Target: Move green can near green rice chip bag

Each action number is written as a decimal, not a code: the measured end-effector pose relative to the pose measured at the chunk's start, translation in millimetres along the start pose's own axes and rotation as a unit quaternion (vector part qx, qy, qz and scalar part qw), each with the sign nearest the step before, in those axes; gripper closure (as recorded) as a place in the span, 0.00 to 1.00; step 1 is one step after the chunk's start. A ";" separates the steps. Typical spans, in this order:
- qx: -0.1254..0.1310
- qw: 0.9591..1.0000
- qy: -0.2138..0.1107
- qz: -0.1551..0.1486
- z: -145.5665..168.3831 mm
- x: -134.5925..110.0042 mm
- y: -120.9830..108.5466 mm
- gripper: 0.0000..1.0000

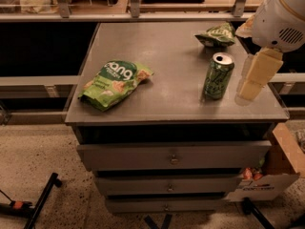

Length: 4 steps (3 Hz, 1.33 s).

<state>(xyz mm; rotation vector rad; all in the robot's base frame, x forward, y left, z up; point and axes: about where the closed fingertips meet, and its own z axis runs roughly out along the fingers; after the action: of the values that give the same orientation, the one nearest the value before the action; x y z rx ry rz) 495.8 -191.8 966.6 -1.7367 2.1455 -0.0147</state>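
Note:
The green can [218, 76] stands upright on the right side of the grey cabinet top [176, 46], near the front edge. The green rice chip bag [116, 82] lies flat at the front left of the same top, well apart from the can. My gripper [253, 76] hangs from the white arm [286, 18] just right of the can, higher than its top, with a small gap between them. It holds nothing.
A smaller dark green snack bag [217, 34] lies at the back right, behind the can. The cabinet has several drawers [174, 156] below. A cardboard box [276, 171] sits on the floor at right; a black stand leg [40, 204] lies at lower left.

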 end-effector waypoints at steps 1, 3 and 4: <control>-0.006 1.000 -0.009 -0.011 20.1 -13.4 -19.5 0.00; -0.006 1.000 -0.012 -0.008 42.0 -17.7 -54.6 0.00; -0.006 1.000 -0.004 -0.009 50.4 -13.1 -66.4 0.00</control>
<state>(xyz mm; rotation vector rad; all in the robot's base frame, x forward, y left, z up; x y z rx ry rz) 575.4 -183.8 939.6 -1.7606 2.1279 0.0013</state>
